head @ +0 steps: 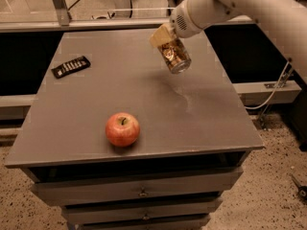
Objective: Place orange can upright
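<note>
**A:** What sits closest?

**B:** The front of the drawer unit (144, 188). It has stacked grey drawers with small knobs, and the lowest is cut off by the bottom edge. The gap under the top is too dark to see into.

**A:** And above that?

**B:** A flat grey tabletop (201, 123). Near its front edge, left of centre, a red apple (123, 129) rests with its stem dimple up, well apart from everything else.

**A:** Where is the orange can?

**B:** Farther back and to the right, off the surface. The orange can (176, 57) hangs in the air above the tabletop, tilted. Its silver lower end faces down and toward us, and its upper end is tucked into the gripper. A faint shadow lies on the table below it. The label is hard to make out.

**A:** So the gripper has it?

**B:** Yes. The gripper (167, 41) is clamped on the can's upper part. Only one tan finger (160, 34) shows, on the left. The other is hidden behind the can and wrist.

**A:** And the arm?

**B:** The white arm (225, 4) runs up to the right and is cut off by the top and right edges.

**A:** Anything farther back?

**B:** A black wrapped snack bar lies flat toward the back left of the tabletop, well apart from the can. The print on its wrapper is too small to read. To the right of the table a pale cable (277, 87) droops past a ledge. Behind the table runs a pale rail (96, 24).
</note>
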Available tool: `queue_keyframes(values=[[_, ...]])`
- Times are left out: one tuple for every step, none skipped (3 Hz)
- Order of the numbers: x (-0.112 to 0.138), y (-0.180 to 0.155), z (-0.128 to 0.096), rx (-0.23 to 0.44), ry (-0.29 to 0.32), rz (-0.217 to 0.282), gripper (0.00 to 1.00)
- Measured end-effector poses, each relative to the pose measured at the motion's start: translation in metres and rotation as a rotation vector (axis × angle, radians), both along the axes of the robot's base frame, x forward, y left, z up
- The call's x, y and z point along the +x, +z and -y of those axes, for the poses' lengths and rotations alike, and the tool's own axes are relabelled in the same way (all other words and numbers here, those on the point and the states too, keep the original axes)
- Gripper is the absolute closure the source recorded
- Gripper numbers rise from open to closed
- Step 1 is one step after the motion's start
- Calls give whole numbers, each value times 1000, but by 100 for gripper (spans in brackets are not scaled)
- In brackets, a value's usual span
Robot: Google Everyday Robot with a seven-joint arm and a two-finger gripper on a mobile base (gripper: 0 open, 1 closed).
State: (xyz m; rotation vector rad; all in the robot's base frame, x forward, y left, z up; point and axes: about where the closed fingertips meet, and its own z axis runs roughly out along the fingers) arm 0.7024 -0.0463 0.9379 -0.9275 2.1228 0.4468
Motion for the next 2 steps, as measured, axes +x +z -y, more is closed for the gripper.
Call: queue_keyframes(values=[[-10, 18, 12, 210, 102, 63, 100], [-36, 33, 7, 327, 278, 141, 100]])
